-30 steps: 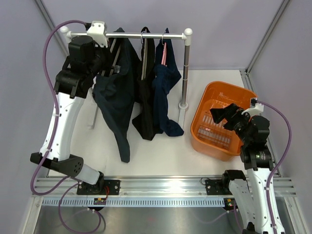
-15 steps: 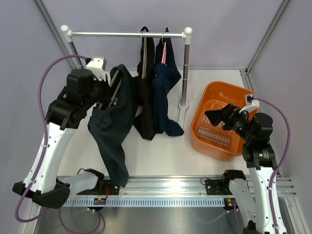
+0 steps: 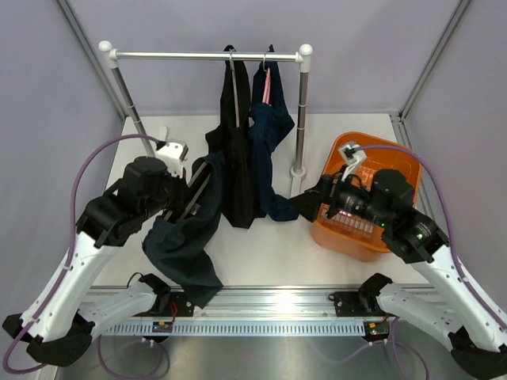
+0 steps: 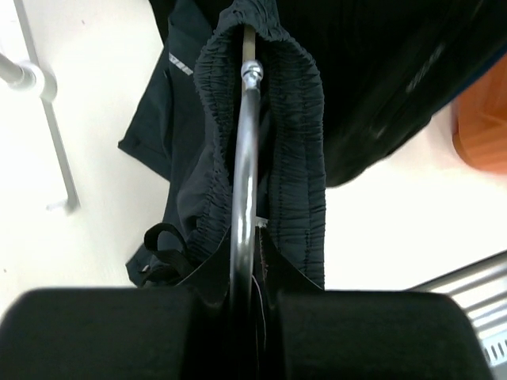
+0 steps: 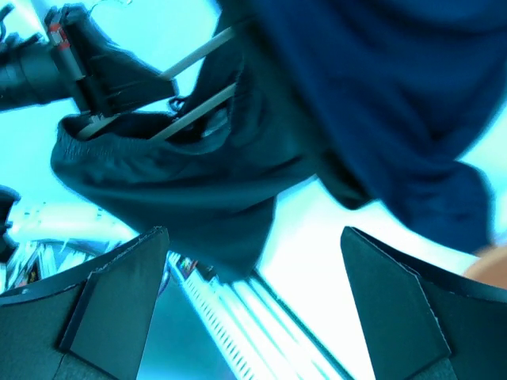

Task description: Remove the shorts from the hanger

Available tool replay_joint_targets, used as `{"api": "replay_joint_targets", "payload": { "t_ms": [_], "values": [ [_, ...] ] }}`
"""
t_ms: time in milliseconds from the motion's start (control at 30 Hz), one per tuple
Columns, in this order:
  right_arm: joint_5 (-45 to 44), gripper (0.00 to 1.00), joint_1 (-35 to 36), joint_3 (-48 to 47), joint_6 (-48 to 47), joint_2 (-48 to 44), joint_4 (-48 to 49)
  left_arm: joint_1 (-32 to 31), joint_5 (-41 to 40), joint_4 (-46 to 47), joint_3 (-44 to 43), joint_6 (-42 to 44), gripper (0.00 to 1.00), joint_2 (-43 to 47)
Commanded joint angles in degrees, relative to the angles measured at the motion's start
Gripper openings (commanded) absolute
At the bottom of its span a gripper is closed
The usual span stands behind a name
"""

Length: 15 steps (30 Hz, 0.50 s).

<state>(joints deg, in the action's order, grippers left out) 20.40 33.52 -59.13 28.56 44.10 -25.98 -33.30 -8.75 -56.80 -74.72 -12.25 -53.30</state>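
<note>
In the top view, the left gripper point(image 3: 184, 188) was clamped on a hanger point(image 3: 198, 188) carrying the dark teal-navy shorts point(image 3: 184, 245), off the rail point(image 3: 206, 55) and over the table's near-left part. The black shorts point(image 3: 236, 158) and navy blue shorts point(image 3: 269, 131) hung from the rail near the far edge. The right gripper point(image 3: 305, 207) stood spread and empty beside the orange basket point(image 3: 348, 241).

In the left wrist view, the jaws were together on the hanger's metal bar, with the waistband point(image 4: 297, 158) draped over it.

In the right wrist view, the fingers point(image 5: 119, 301) stood wide apart, short of the dark teal-navy shorts.

- Teal-navy shorts point(image 3: 186, 245): off the rail point(image 3: 182, 55), waistband bunched on a hanger point(image 4: 242, 158), hanging limp.
- Black shorts point(image 3: 236, 170): hanging from the rail.
- Navy blue shorts point(image 3: 269, 131): hanging just beside them.
</note>
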Motion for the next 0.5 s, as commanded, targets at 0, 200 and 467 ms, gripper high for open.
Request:
{"api": "replay_joint_targets", "payload": {
  "t_ms": [0,200,467],
  "values": [
    [-12.45,0.99,9.26,-4.32,-1.48,5.37,0.23,-1.07,0.4,1.25,0.36,-1.55,0.0,4.34],
    [-26.54,0.97,27.55,-12.66,-1.31,18.9,0.58,-1.59,7.43,-0.16,2.12,-0.67,0.0,7.59],
    [-35.34,0.91,33.02,-23.56,1.77,34.29,1.72,-1.95,12.79,-0.95,4.84,-1.37,0.0,11.9]
  ]
}}
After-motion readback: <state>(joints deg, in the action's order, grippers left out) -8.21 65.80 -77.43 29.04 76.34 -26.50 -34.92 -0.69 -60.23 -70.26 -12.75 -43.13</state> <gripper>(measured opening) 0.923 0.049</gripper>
